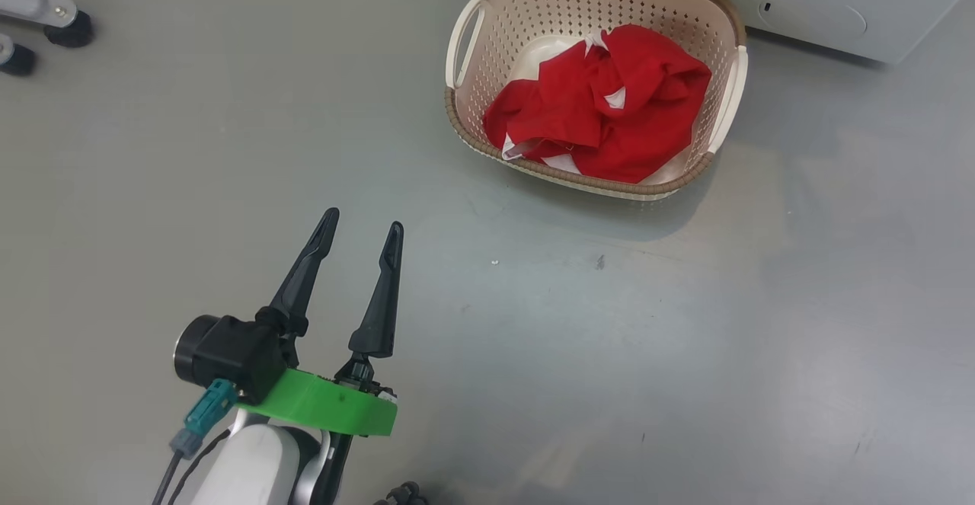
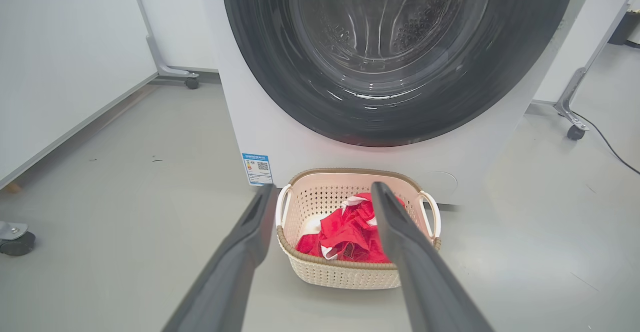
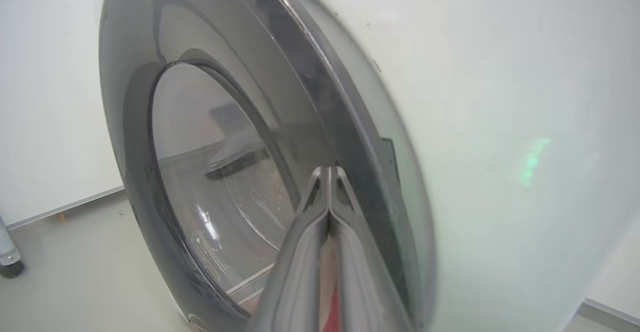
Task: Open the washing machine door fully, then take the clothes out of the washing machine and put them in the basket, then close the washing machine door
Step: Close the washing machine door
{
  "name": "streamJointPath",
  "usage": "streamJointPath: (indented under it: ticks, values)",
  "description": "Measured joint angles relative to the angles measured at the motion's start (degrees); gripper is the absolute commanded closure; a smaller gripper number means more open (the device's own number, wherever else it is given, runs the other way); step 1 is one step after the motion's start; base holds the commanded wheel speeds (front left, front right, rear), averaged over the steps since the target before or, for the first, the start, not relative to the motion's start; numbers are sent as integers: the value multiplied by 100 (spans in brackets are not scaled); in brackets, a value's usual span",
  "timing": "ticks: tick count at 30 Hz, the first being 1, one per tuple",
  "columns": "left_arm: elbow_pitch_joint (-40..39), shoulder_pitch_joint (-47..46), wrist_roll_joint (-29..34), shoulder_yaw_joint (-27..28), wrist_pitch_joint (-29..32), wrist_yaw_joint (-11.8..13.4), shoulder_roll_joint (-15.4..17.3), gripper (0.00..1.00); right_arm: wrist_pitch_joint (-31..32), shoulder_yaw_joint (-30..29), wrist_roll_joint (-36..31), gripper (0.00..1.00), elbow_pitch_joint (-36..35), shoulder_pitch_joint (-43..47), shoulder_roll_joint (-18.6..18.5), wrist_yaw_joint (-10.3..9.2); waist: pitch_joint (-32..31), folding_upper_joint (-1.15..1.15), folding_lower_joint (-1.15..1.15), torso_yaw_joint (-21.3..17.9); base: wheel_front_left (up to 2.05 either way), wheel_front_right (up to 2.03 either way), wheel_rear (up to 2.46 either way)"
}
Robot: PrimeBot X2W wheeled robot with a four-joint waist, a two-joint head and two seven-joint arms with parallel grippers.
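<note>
The washing machine door (image 2: pixel 400 96), black-rimmed with a clear glass centre, lies flat against the white washing machine (image 2: pixel 280 136); I see no gap. In the right wrist view my right gripper (image 3: pixel 328 172) is shut, its tips against the washing machine door's (image 3: pixel 210 172) black rim near its outer edge. The cream basket (image 1: pixel 495 17) stands on the floor in front of the machine with the red clothes (image 1: pixel 609 109) bunched inside. My left gripper (image 1: pixel 362 225) hangs open and empty over the floor, short of the basket (image 2: pixel 345 274), pointing at the clothes (image 2: pixel 350 237).
Castor feet of a stand (image 1: pixel 67 29) sit at the far left. Another wheeled stand leg (image 2: pixel 575 131) and a black cable (image 2: pixel 607 144) lie right of the machine. A white wall panel (image 2: pixel 60 61) runs along the left. Grey floor surrounds the basket.
</note>
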Motion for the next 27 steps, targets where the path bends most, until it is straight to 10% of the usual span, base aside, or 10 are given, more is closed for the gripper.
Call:
streamJointPath:
  ticks: [27]
  values:
    - [111,-126,156,146,0,2,-34,0,-1018,22,163,100,1048,330,390,-108,-170,0,0,-162,0,0,0]
